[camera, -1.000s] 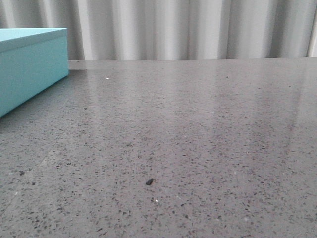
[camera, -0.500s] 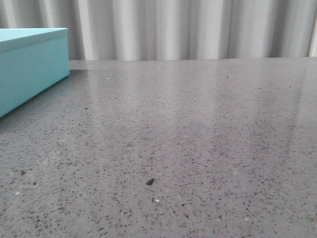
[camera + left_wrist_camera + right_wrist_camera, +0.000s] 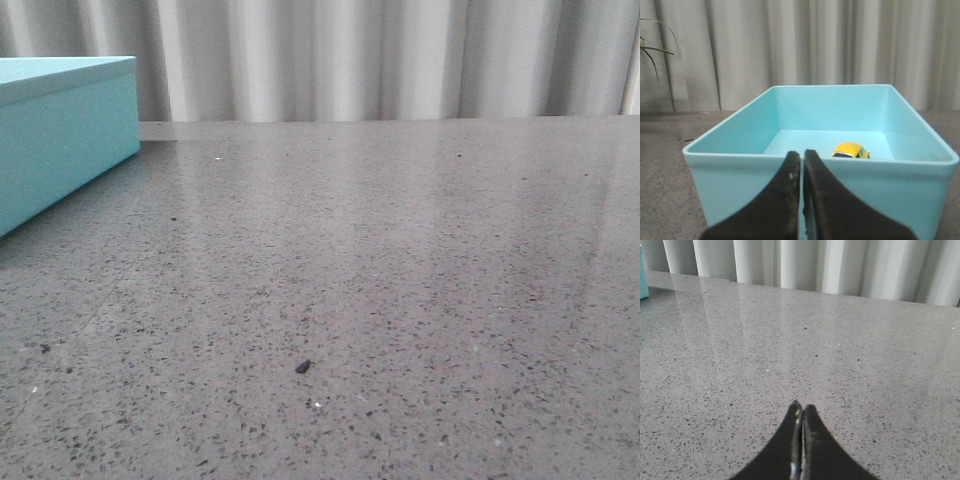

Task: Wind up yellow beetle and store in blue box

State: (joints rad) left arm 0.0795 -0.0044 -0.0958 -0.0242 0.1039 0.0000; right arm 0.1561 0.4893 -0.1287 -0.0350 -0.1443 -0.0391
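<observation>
The blue box [image 3: 820, 187] stands open, without a lid, in the left wrist view. The yellow beetle [image 3: 851, 150] rests on its floor close to the near wall, right of the middle. My left gripper [image 3: 801, 154] is shut and empty, just outside the box's near wall at rim height. The box's corner also shows at the far left of the front view [image 3: 60, 140]. My right gripper [image 3: 803, 408] is shut and empty, low over the bare speckled grey table [image 3: 840, 355]. Neither gripper shows in the front view.
A small dark speck [image 3: 302, 367] lies on the grey table [image 3: 400, 250] in the front view. White pleated curtains [image 3: 400, 55] hang behind the table's far edge. A plant leaf [image 3: 655, 47] pokes in beside the curtain.
The front view is steady; the box corner sits where it did one second ago. Only my left gripper has moved.
</observation>
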